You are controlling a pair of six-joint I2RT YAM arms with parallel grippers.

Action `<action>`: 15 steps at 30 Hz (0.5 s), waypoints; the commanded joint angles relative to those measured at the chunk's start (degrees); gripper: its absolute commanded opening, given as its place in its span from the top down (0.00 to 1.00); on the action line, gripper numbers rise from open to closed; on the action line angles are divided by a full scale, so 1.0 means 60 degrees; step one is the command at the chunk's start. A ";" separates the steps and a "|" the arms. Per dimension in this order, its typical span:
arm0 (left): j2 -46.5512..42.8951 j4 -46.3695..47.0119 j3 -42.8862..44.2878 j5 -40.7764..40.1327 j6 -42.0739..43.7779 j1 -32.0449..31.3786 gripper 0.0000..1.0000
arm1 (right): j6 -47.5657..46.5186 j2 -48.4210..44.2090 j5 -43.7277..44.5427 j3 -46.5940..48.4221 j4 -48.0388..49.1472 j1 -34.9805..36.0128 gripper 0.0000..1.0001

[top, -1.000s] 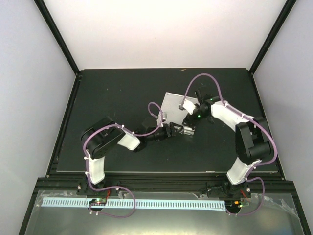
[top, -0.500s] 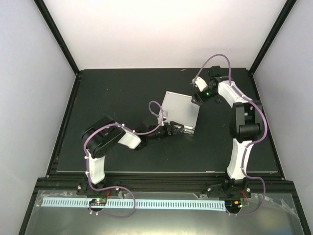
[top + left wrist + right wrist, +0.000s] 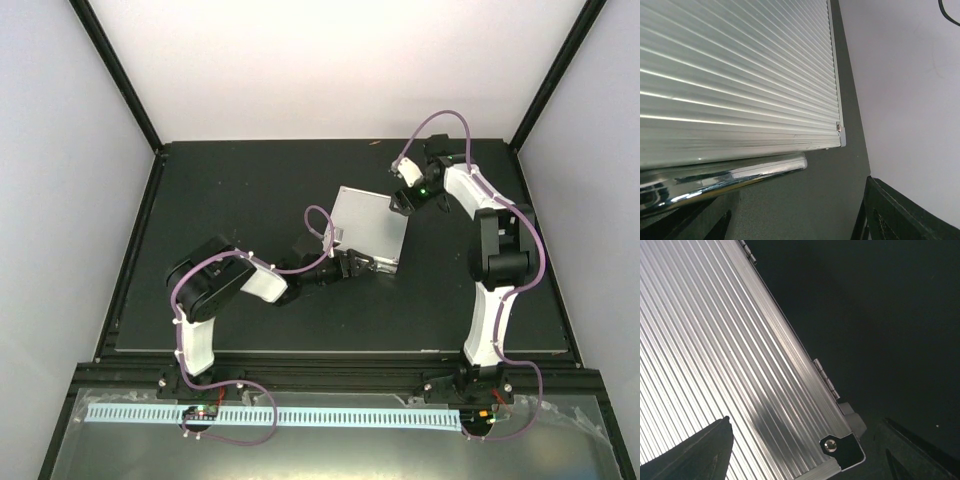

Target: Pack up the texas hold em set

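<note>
The silver ribbed briefcase [image 3: 366,222] lies shut and flat on the black table; chips, dice and cards are out of view. My left gripper [image 3: 367,264] is at the case's near edge, jaws wide apart. In the left wrist view the chrome handle [image 3: 725,175] runs just below the ribbed lid [image 3: 740,75], with my dark fingers [image 3: 890,215] low at either side. My right gripper [image 3: 406,200] hovers at the case's far right corner, open and empty. The right wrist view shows the lid [image 3: 715,350], its hinges [image 3: 826,380] and a black corner cap [image 3: 842,450] between my fingers [image 3: 705,450].
The black table mat [image 3: 220,200] is bordered by a black frame post [image 3: 120,80] at the left and another [image 3: 555,80] at the right. White walls close the back and sides. The right arm's purple cable [image 3: 440,125] loops above the far edge.
My right arm has swung from over the case's near right side to its far right corner, then stayed still. The left arm and the case have barely moved.
</note>
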 commanded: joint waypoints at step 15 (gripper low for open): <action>0.0131 -0.1067 0.0152 -0.0735 0.0492 0.0169 0.35 | 0.0238 0.0234 -0.0353 0.0162 -0.0309 -0.0012 0.21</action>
